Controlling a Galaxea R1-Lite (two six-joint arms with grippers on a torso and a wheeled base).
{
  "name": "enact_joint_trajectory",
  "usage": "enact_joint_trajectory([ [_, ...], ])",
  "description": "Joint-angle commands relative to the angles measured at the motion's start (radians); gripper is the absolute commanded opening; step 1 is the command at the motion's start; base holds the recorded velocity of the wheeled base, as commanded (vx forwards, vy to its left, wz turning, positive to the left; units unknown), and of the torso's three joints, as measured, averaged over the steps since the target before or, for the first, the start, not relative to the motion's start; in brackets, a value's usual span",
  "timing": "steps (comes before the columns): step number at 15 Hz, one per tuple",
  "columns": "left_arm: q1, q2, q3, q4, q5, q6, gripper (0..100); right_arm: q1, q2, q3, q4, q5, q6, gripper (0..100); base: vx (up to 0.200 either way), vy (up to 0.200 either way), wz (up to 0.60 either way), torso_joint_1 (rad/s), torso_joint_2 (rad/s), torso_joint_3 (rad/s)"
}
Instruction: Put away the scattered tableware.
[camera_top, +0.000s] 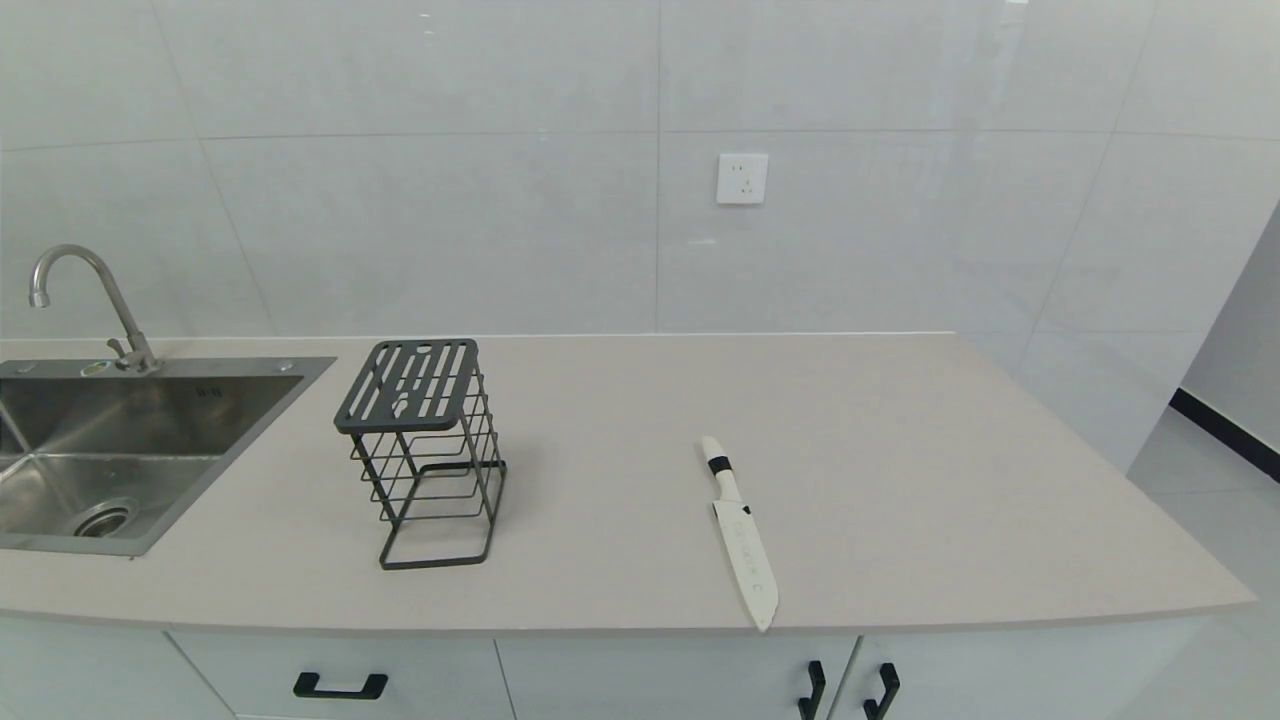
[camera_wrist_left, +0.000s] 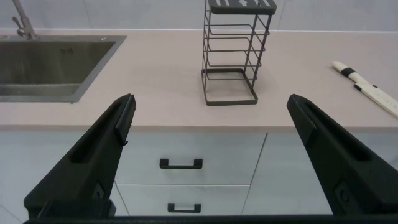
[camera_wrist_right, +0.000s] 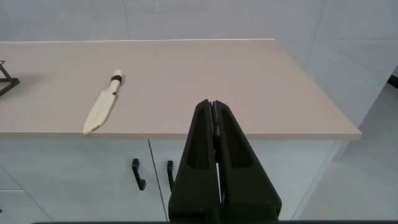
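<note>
A steel sink (camera_top: 60, 545) with a curved faucet (camera_top: 92, 300) was sunk into a pale countertop (camera_top: 900, 480), to the left of a black wire rack (camera_top: 425, 450). The rack stood upright on the counter, with a slotted plate on top and open wire sides. To the right of the rack, well apart from it, lay a cream knife (camera_top: 742, 535). It lay flat, with its black-banded handle pointing towards the tiled wall and its blade tip reaching the counter's front edge. Bare counter lay between rack and knife. On the wall behind, above and right of the rack, sat a white socket (camera_top: 742, 178). Below the counter, white cabinet fronts carried black handles (camera_top: 340, 686), two beneath the rack and two beneath the knife. The left gripper (camera_wrist_left: 211, 106) hung off the counter, in front of the cabinet fronts and facing the rack. Its two dark fingers (camera_wrist_left: 102, 158) were spread wide with nothing between them. The knife lay up on the counter, beyond this gripper and far from it. The right gripper (camera_wrist_right: 214, 109) was also held out in front of the counter edge, on the knife's side of the rack. Its fingers were pressed fully together and gripped nothing. The knife lay on the counter beyond it, well apart, with only open counter and the counter edge between them.
</note>
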Motion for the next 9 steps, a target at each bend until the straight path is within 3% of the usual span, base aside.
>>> enact_joint_trajectory([
  [1, 0.0, 0.0, 0.0, 0.0, 0.001, 0.0, 100, 0.0, 0.001, 0.0, -0.001, 0.0, -0.001, 0, 0.0, 0.0, 0.0, 0.0, 0.0, 0.0],
  [6, 0.0, 0.0, 0.0, 0.0, 0.001, 0.0, 100, 0.0, 0.001, 0.0, 0.001, -0.006, -0.002, 0, 0.0, 0.0, 0.0, 0.0, 0.0, 0.0],
  [9, 0.0, 0.0, 0.0, 0.0, 0.001, -0.002, 100, 0.0, 0.001, 0.0, -0.001, -0.006, -0.001, 0, 0.0, 0.0, 0.0, 0.194, -0.03, 0.16],
])
